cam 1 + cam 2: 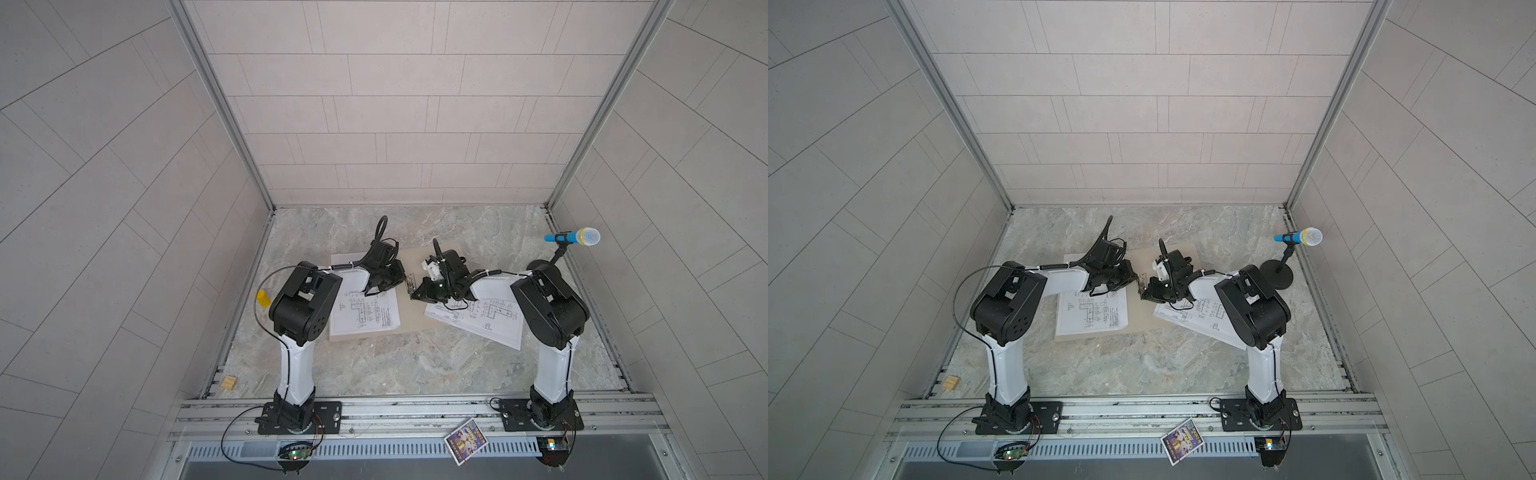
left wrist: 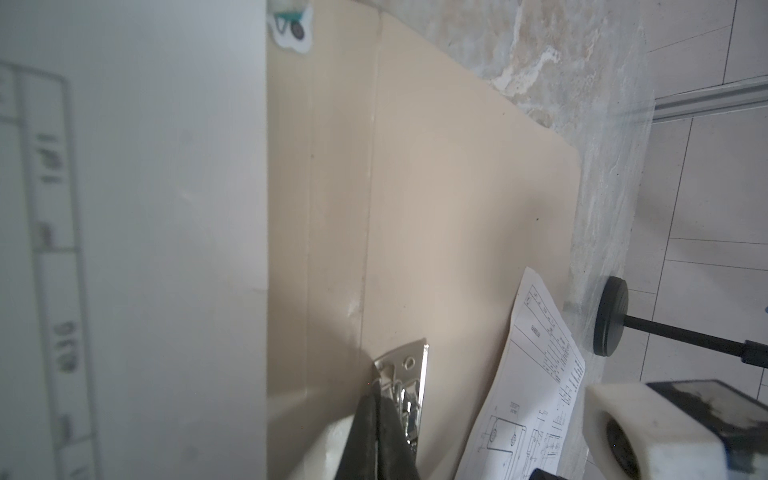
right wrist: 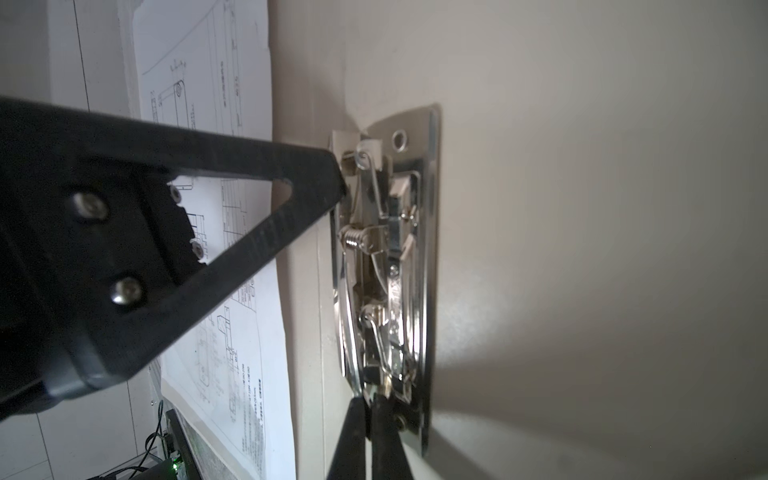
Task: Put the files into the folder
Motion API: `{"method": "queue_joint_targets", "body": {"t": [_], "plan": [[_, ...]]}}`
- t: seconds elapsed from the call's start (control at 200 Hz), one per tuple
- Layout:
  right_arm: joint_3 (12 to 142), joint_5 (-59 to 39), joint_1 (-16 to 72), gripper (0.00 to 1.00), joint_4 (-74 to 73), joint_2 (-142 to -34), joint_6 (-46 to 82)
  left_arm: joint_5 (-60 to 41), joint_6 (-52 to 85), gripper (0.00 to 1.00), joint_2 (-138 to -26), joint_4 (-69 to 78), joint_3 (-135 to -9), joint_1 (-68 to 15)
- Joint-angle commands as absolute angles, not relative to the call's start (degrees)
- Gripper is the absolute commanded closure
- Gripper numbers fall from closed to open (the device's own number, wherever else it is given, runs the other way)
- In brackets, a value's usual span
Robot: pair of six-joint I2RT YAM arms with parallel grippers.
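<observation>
Looking down on a marble tabletop (image 1: 395,365), two robot arms bend inward over paperwork. Nearest, on the metal rail in front of the arms, a small colourful picture card (image 1: 465,441) lies apart from the work. Farther in, the folder (image 1: 413,320) lies open and flat. One stack of the files (image 1: 365,311) rests on its left flap. A second stack (image 1: 482,322) lies askew at the right, one corner over the right flap and the rest out on the tabletop. Just beyond, both hands meet at the metal clip (image 1: 411,286) on the spine. The left hand (image 1: 402,277), fingers pressed together, touches the clip's far end. The right hand (image 1: 414,296), fingers likewise together, touches its near end. Neither holds paper. Farthest right stands a blue toy microphone (image 1: 575,237).

By my judgement the task is partway. The folder is open and one stack is laid inside. No sheet is under the clip, and the second stack has yet to go in.

Both top views give the whole layout, including the stack hanging off the flap. The right wrist view alone shows the clip's springs, levers and base plate close up, with a hand at each end. Whether the fingers nip a lever I cannot tell. The left wrist view alone shows a small sticker (image 2: 291,25) on the folder beside the left stack.
</observation>
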State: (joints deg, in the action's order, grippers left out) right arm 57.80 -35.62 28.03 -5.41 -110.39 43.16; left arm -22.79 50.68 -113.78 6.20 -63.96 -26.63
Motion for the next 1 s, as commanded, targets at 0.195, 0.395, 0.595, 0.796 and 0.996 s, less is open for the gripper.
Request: {"method": "queue_joint_targets", "body": {"t": [0.195,0.395,0.595,0.796,0.996], "plan": [[51.6,-27.3,26.0,1.00,-6.2,-110.1,49.0,-23.1,50.4,0.98,-115.6,6.4,-63.3,-26.3],[51.3,-28.3,25.7,1.00,-8.4,-110.1,50.3,-23.4,50.1,0.98,-115.9,6.8,-63.2,-26.3],[51.6,-26.5,25.1,1.00,-6.8,-110.2,49.5,-24.0,50.3,0.98,-116.5,7.5,-63.0,-26.3],[52.7,-23.9,24.5,1.00,-1.8,-110.8,47.4,-24.2,50.2,0.98,-116.5,7.8,-63.0,-26.3],[52.8,-22.6,23.8,1.00,-0.4,-111.2,47.0,-24.5,50.2,0.98,-117.0,8.1,-63.1,-26.3]]}}
